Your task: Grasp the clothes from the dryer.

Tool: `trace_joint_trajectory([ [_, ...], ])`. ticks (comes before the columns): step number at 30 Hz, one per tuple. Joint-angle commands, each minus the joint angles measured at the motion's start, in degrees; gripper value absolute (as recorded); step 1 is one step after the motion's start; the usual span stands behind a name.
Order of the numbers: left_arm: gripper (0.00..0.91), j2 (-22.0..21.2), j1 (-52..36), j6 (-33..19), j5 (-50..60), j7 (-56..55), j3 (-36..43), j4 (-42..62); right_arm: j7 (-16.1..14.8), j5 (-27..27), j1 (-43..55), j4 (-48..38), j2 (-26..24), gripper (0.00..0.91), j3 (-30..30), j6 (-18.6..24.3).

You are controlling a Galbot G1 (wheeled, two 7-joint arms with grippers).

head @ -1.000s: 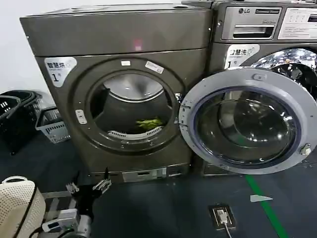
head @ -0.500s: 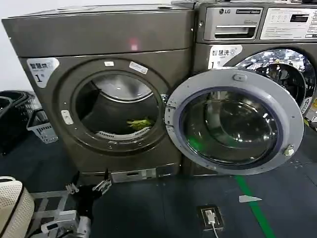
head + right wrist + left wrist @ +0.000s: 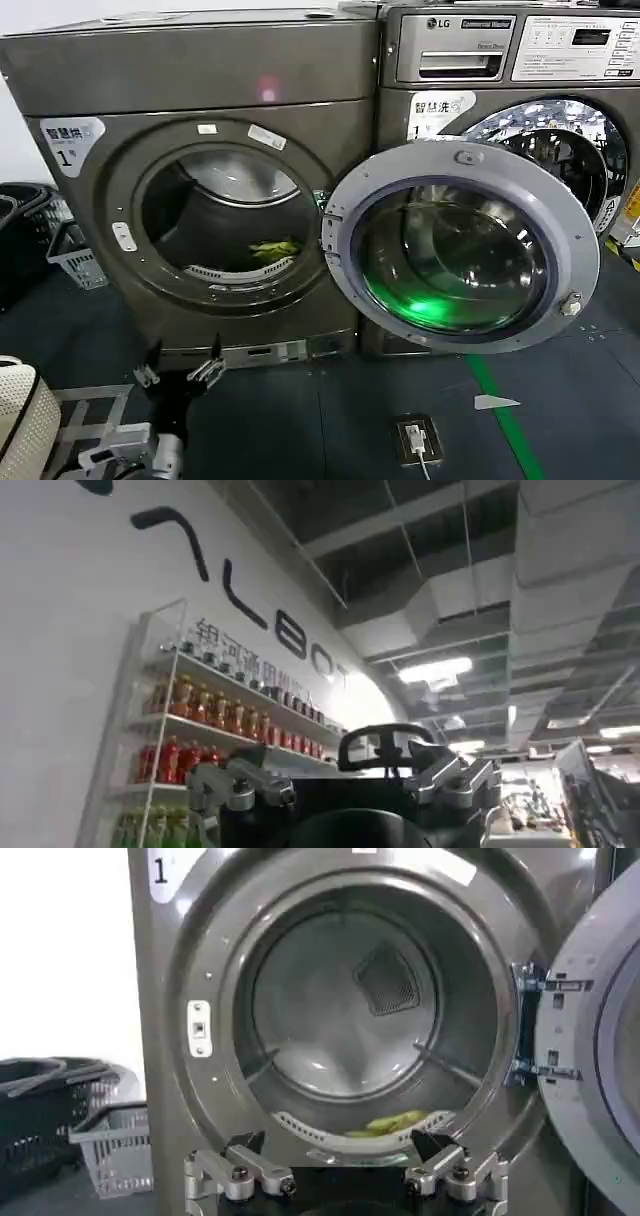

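Fingers spread wide, the left gripper (image 3: pixel 178 372) hung low before the dark grey-bronze dryer (image 3: pixel 215 80). The small yellow-green clothes (image 3: pixel 273 249) lay at the drum's front lip; reaching in might clip the rim. The right gripper (image 3: pixel 345 785), likewise spread, pointed ceilingward.

We see the clothes (image 3: pixel 393 1122) only partly, because the drum lip of the dryer (image 3: pixel 300 968) hides their lower part. The glass door (image 3: pixel 600 1058) is cut by the left wrist picture's edge. The baskets (image 3: pixel 40 235) beside the machine are also cut off.
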Motion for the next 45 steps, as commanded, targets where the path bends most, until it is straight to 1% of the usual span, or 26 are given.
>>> trace_joint_trajectory([
  [1,0.907,-0.06,-0.05,-0.24,-0.02,0.33,-0.05,-0.26,-0.61,0.72,-0.01,0.02,0.07,0.907,-0.1,1.97],
  [3,0.907,-0.12,-0.06,-0.51,0.39,0.48,-0.1,-0.22,-0.94,0.89,-0.11,-0.16,0.13,0.907,-0.14,3.18],
  [6,0.907,-0.22,-0.11,-0.59,0.63,0.64,-0.06,-0.35,-1.05,0.96,-0.21,-0.15,0.12,0.907,-0.04,3.44],
  [27,0.907,0.22,-0.04,-0.7,0.76,0.67,0.09,-0.19,-1.37,0.98,-0.56,0.45,0.69,0.907,0.36,3.73],
  [31,0.907,0.29,0.09,-0.67,0.78,0.67,0.22,-0.43,-1.51,0.96,-0.65,0.45,0.77,0.907,0.38,4.52],
  [45,0.907,0.12,0.18,-0.71,0.83,0.56,0.3,0.09,-1.66,0.4,-0.05,0.82,1.09,0.907,-0.95,4.76],
])
